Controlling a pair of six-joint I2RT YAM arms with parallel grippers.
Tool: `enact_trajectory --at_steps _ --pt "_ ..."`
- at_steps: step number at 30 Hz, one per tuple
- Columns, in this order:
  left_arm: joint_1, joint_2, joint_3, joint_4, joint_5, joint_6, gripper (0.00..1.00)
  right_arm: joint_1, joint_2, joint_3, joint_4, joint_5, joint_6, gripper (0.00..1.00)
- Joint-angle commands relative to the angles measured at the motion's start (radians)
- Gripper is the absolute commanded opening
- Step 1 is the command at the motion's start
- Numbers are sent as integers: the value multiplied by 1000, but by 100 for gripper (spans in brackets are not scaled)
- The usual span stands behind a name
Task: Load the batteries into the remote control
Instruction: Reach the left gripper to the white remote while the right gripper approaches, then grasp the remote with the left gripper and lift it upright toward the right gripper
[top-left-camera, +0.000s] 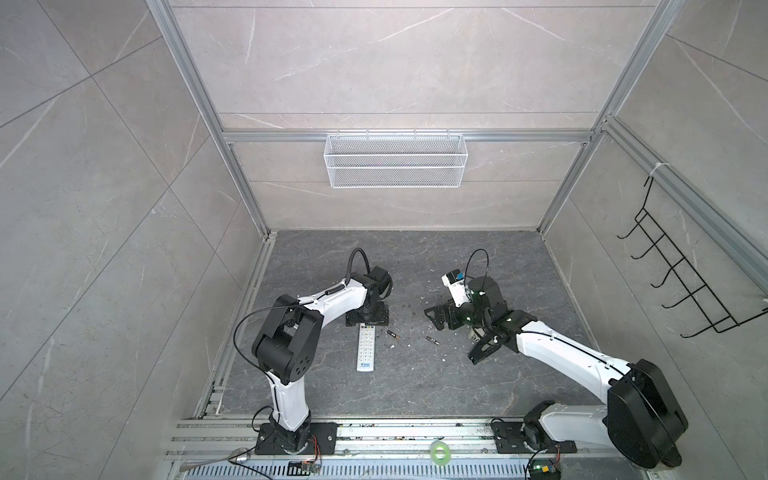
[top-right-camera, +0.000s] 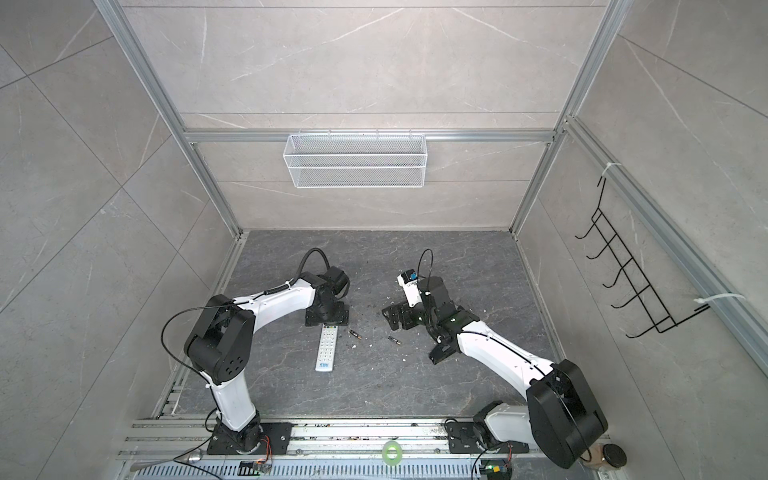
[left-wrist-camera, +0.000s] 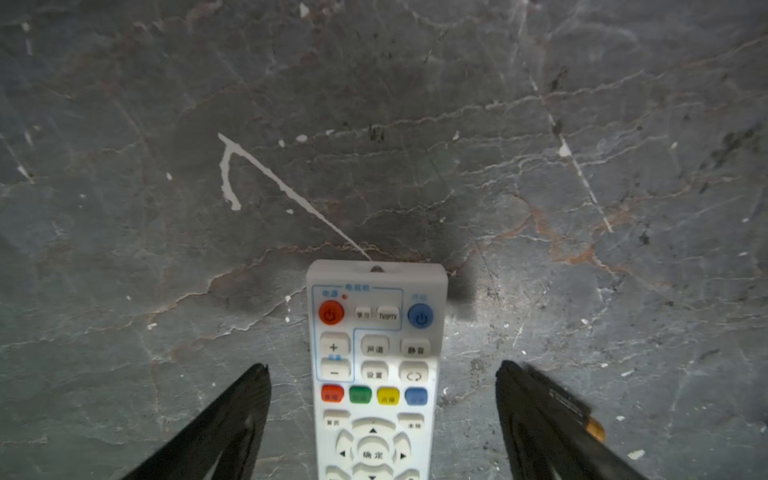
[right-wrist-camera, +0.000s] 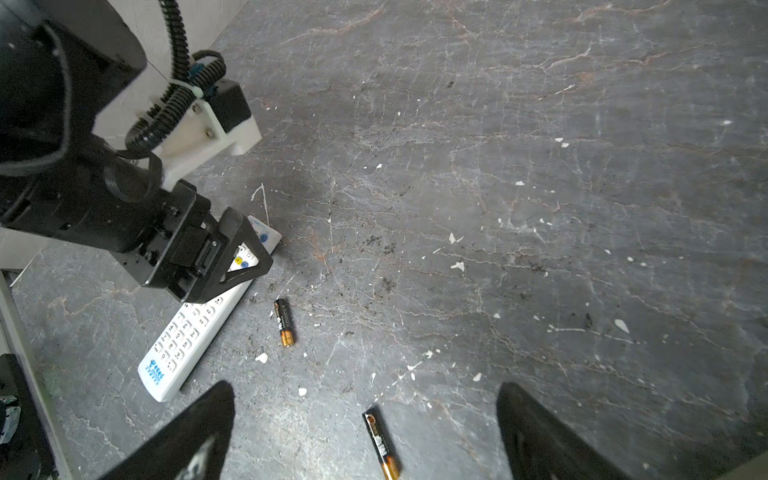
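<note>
Left wrist view looks down on the button face of the white remote control (left-wrist-camera: 376, 374), which lies flat on the dark, veined bench (left-wrist-camera: 415, 124). The left tool (left-wrist-camera: 382, 365) is open. Its two black fingers (left-wrist-camera: 249, 407) stand on either side of the remote's coloured-button end, with bare bench showing in the gap on each side, so nothing is gripped. Past one finger, the dark body and gold end of the left battery (left-wrist-camera: 595, 430) show in part.

In both top views the remote control (top-left-camera: 365, 353) sits left of centre in the lower half of the frame. It lies lengthwise, with its blue-logo end toward the bottom edge and its other end under the left tool. The left battery (top-left-camera: 392, 335) lies just right of the remote, not touching it. The right battery (top-left-camera: 432, 340) lies further right, near the middle of the frame and apart from the first.

Right wrist view shows the right tool (right-wrist-camera: 365, 386) spread wide and empty. The right battery (right-wrist-camera: 382, 444) lies on the bench between its fingers and touches neither. White crumbs (right-wrist-camera: 457, 266) are scattered over the bench around both batteries.
</note>
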Motion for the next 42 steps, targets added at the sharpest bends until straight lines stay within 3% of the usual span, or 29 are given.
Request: enact_trajectory --at_steps 1,24,31,39,42 --pt "-11 9 -10 4 -9 -37 85 2 10 2 8 -8 6 100" --pt "-18 40 -59 42 -35 -86 56 3 -21 -10 11 20 7 100" --pt "-18 -48 -135 122 -29 -106 33 2 -35 32 -69 28 16 100" --pt "-8 -238 -237 229 -25 -50 8 53 -228 -4 -197 47 139 99" --pt "-4 -337 -278 283 3 -6 3 109 -311 -35 -213 54 196 98"
